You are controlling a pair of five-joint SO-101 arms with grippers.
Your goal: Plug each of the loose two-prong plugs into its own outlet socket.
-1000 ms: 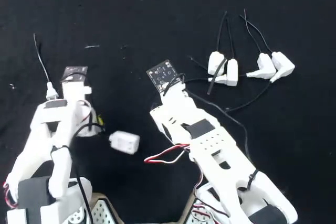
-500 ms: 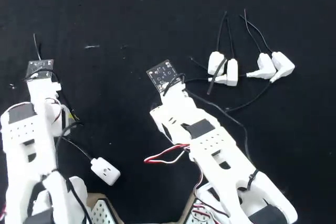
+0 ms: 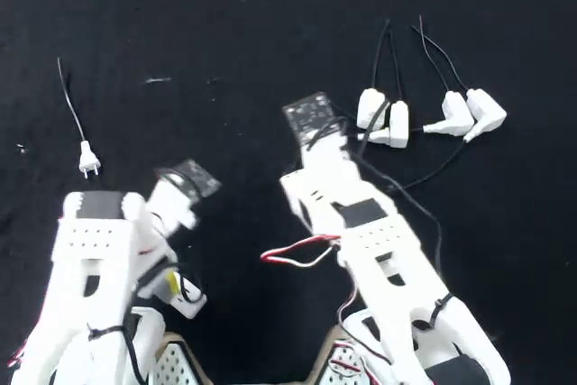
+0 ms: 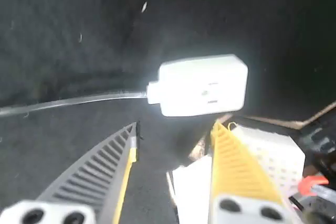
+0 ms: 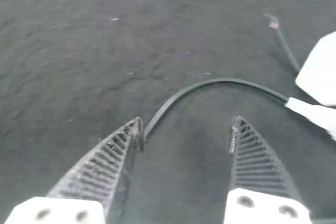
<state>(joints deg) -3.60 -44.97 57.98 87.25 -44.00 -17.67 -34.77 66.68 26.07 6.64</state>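
A small white two-prong plug (image 3: 87, 161) lies at the left, its thin black cord running away from me. A white outlet socket (image 4: 202, 85) on a cord lies near the arm bases, just beyond my left gripper (image 4: 176, 127), which is open and holds nothing. In the high view that socket (image 3: 187, 302) peeks out beside the left arm (image 3: 99, 241). My right gripper (image 5: 187, 121) is open over bare cloth, with a black cable (image 5: 210, 85) curving between its fingers. The right arm (image 3: 361, 223) points toward a cluster of white plugs and sockets (image 3: 397, 123).
A second pair of white plug bodies (image 3: 473, 113) lies at the far right with cords trailing back. Black cables loop around the cluster. The black cloth (image 3: 225, 51) covers the table. White base parts (image 4: 268, 156) stand close to the left gripper.
The left arm swung in from the far left, uncovering the loose plug. The socket on its cord shifted toward the bases. The right arm moved up and right toward the cluster.
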